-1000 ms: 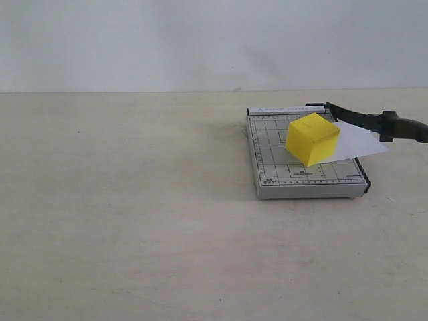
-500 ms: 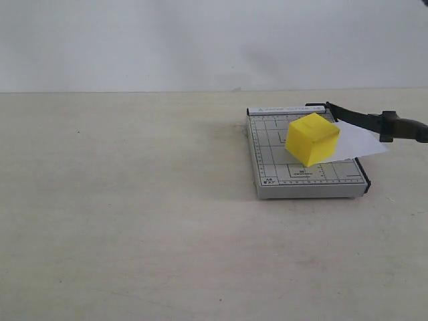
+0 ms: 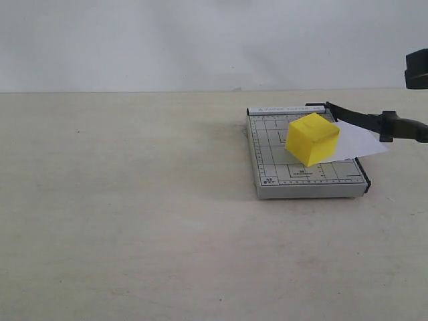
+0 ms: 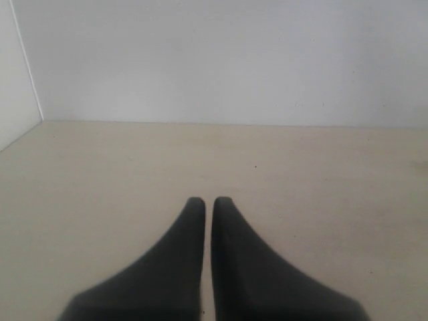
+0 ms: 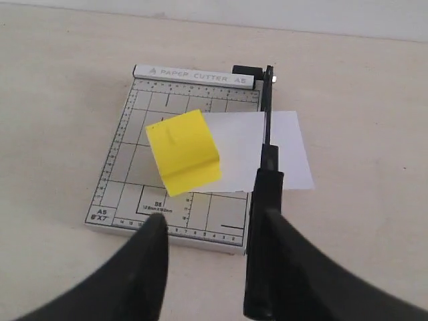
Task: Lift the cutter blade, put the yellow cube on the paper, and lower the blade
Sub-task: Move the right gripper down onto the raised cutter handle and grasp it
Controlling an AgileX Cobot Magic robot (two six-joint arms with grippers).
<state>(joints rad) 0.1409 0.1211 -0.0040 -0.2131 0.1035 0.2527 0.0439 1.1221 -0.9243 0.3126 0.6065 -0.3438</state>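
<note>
The yellow cube (image 3: 312, 138) rests on the white paper (image 3: 361, 141), which lies on the grey gridded cutter board (image 3: 281, 180) and sticks out past its right edge. The cutter blade (image 3: 374, 121) stands raised, slanting up to the right, its handle free in the air. In the right wrist view the cube (image 5: 183, 151) sits on the paper (image 5: 287, 150), and the blade handle (image 5: 264, 254) rises just inside one finger of my open right gripper (image 5: 215, 224), not clamped. My left gripper (image 4: 208, 200) is shut on nothing, over bare table.
The cutter board (image 5: 117, 180) sits right of the middle of a pale tabletop (image 3: 134, 200), with a white wall behind. A dark part of the right arm (image 3: 418, 69) shows at the exterior view's right edge, above the blade handle.
A dark part of the right arm has come into the exterior view at the upper right edge. The cube, paper and blade have not moved.
</note>
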